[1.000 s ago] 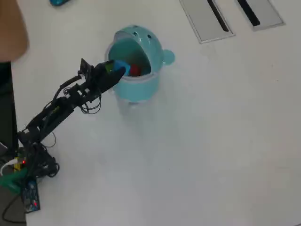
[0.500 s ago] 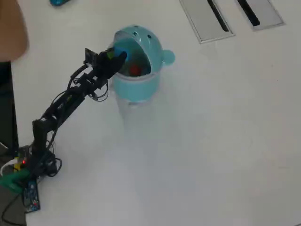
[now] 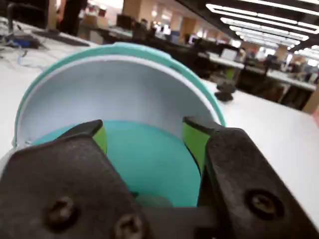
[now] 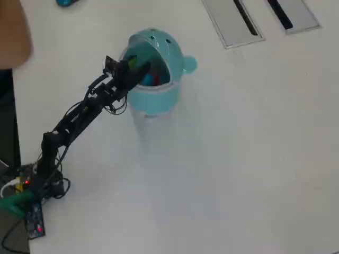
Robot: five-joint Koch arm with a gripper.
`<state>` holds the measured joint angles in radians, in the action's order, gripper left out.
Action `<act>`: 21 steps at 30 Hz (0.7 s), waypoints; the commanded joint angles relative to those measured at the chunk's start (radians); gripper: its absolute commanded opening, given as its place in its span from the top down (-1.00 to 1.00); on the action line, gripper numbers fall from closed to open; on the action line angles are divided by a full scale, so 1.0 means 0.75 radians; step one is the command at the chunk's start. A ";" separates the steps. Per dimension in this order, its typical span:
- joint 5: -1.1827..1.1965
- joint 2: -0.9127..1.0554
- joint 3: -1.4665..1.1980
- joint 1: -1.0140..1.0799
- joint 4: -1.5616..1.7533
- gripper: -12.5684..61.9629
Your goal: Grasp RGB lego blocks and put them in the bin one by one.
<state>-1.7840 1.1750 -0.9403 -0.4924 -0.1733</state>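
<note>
Over the mouth of the bin (image 4: 156,95), the tool (image 4: 142,69) is hanging at the end of the arm, which is reaching up from its base at about 7 o'clock in the overhead view toward the container at roughly 11 o'clock of the white surface (image 4: 238,159). In that view the teal bin is standing upright with its domed lid (image 4: 159,41) tipped back on the 12 o'clock side and its small round knob (image 4: 189,64) sticking out at 3 o'clock. Inside the opening, just beyond the tool's tip, a spot of red (image 4: 155,80) and a spot of blue (image 4: 149,81) are showing, touching or nearly touching each other; they are too small to tell more. The yellow-green block cannot be made out apart from the green pads.

From the wrist view, the tool (image 3: 144,137) is standing with its two black jaws spread apart, a green pad (image 3: 194,140) lining the inner face of each, and nothing is sitting between them. Through the gap the teal inner wall of the bin (image 3: 149,159) is filling the view, with the pale underside of the lid (image 3: 114,94) arching above it at 12 o'clock.

Two grey flat panels (image 4: 233,21) are lying on the surface at 1 o'clock in the overhead view, well apart from the bin.
</note>
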 commanded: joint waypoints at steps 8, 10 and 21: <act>0.070 0.096 0.108 0.033 -0.074 -0.18; 0.070 0.129 0.104 0.033 -0.147 -0.18; 0.072 0.538 -0.225 0.133 -0.303 -0.18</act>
<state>-1.7303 1.4803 -1.1367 -0.4034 -0.4050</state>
